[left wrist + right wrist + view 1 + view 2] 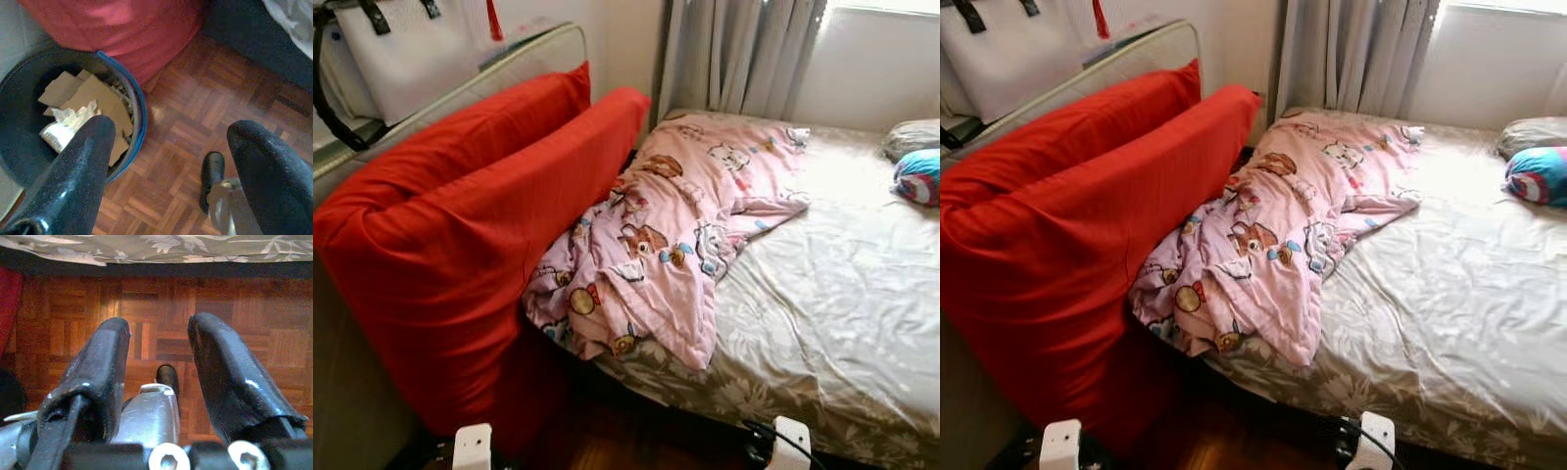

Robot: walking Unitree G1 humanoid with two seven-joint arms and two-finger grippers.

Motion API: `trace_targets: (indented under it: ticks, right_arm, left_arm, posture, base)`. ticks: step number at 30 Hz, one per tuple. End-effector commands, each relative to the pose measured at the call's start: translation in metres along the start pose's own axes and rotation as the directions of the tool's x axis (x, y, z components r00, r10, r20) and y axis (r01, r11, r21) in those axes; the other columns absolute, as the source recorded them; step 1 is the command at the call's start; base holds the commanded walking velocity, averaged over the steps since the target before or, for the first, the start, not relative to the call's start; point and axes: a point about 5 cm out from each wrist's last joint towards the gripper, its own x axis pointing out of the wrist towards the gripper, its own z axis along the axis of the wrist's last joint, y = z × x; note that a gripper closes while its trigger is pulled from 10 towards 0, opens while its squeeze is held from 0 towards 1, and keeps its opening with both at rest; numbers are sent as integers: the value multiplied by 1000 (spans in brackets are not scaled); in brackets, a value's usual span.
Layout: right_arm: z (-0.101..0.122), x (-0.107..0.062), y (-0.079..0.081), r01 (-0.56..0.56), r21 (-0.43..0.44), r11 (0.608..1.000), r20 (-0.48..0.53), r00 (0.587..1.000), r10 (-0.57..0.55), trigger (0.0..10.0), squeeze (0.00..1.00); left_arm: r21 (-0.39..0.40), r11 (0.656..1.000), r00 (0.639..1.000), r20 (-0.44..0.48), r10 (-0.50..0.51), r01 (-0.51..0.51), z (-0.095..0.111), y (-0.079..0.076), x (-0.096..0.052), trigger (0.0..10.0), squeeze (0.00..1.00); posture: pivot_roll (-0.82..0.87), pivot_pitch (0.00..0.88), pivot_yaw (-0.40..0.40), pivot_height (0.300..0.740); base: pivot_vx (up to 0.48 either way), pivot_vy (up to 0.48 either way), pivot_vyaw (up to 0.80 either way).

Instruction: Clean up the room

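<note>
- Head views: a bed (862,294) with a pale grey-beige floral sheet is occupying the right and centre of the scene.
- A pink cartoon-print blanket (666,245) is lying crumpled across the near left part of the bed, with 1 corner hanging over the mattress edge.
- A large folded red cushion is standing upright just beside the bed on the robot's left, leaning against a pale metal rail (509,59).
- A white bag (411,49) with black straps is sitting behind the rail, at top left.
- A grey pillow (913,135) and a blue-and-pink soft toy (918,176) are resting at the far right of the bed, touching each other.
- Grey curtains (734,54) are hanging behind the bed.
- Left wrist view: the left gripper (171,161) is hanging over parquet floor (186,107) with its 2 fingers spread apart and holding nothing.
- A blue-rimmed bin (137,122) is sitting on the floor just beside the red cushion, containing cardboard pieces (93,95) and crumpled white paper (63,125).
- Right wrist view: the right gripper (159,350) is hanging over the parquet near the bed's floral valance (156,247), fingers parted and empty.
</note>
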Motion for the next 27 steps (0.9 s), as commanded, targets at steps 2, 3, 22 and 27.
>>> trace_targets:
  ticks: [2,3,22,27]
  right_arm:
    - [1,0,-1,4,0,1000,2,1000,-4,10000,0]
    - [1,0,-1,4,0,1000,2,1000,-4,10000,0]
    - [-1,0,1,-14,-4,1000,-2,1000,14,10000,0]
    - [-1,0,0,-13,-2,1000,-1,1000,13,10000,0]
  left_arm:
    - [-5,1000,1000,-22,-4,4,-7,0,-2,10000,0]
    - [-4,1000,1000,-22,-5,5,-7,0,-2,10000,0]
    - [7,1000,1000,-21,-17,17,-7,-1,-2,10000,0]
    - [14,1000,999,-20,-26,26,-6,-3,-1,10000,0]
  posture:
    - [-25,0,14,740]
    - [-25,0,14,740]
    - [-31,0,26,740]
    - [-31,0,26,740]
  base:
    - [0,0,800]
    - [0,0,694]
    - [147,0,0]
    - [299,0,640]
